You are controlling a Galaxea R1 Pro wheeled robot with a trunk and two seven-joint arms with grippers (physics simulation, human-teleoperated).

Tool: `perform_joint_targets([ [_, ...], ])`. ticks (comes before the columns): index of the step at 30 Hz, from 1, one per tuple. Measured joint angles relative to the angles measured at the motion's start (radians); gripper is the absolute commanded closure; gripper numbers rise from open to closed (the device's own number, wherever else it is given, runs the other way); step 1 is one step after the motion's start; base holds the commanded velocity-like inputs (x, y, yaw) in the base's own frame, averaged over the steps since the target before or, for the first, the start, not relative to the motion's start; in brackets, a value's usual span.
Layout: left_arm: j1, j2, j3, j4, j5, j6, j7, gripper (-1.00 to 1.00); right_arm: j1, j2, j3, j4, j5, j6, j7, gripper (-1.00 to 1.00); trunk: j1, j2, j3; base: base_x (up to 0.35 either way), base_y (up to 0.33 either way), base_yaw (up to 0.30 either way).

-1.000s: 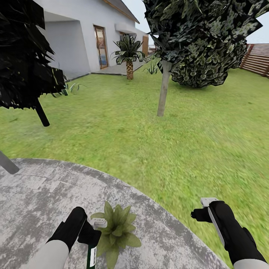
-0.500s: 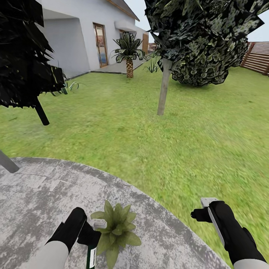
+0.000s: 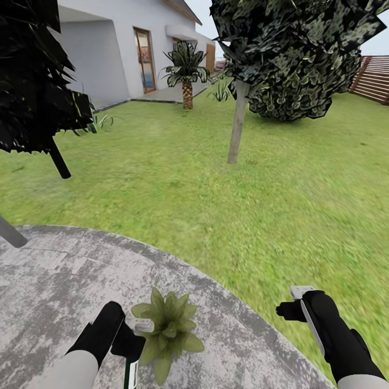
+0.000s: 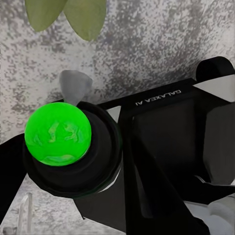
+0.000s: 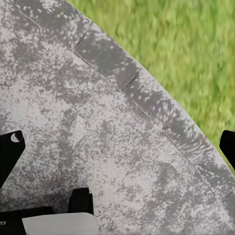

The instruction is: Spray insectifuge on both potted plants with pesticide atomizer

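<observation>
A: Where does the pesticide atomizer point(image 3: 131, 371) sit relative to the left gripper point(image 3: 131, 339)?

B: It hangs just below it. The head view shows the dark green body with its white label dropping from the black gripper, long axis close to vertical and the base pointing down at the stone patio point(image 3: 48, 281). The left wrist view shows a round bright green end point(image 4: 58, 133) of it inside a black collar, with the gripper clamped around the bottle.

A: And where is that against the potted plant point(image 3: 166, 330)?

B: Just beside the plant, on the side away from the lawn point(image 3: 216, 183), with the gripper level with the rosette's leaves. Two leaf tips point(image 4: 68, 17) show in the left wrist view past the bottle.

A: The right gripper point(image 3: 294, 302)?

B: It hovers over the patio's edge, well apart from the plant on the lawn side. Its fingers point(image 5: 10, 152) stand wide apart with nothing between them, bare stone beneath.
</observation>
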Motion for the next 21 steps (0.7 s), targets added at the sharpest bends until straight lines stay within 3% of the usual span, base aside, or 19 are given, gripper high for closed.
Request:
perform_joint_targets([
  [21,0.001,0.002,-0.002,0.0,0.0,0.0,0.001,1.0,0.0,0.0,0.0,0.0,0.0,0.0,0.0,-1.0,0.0,0.0,-0.012,0.0,0.0,0.0],
])
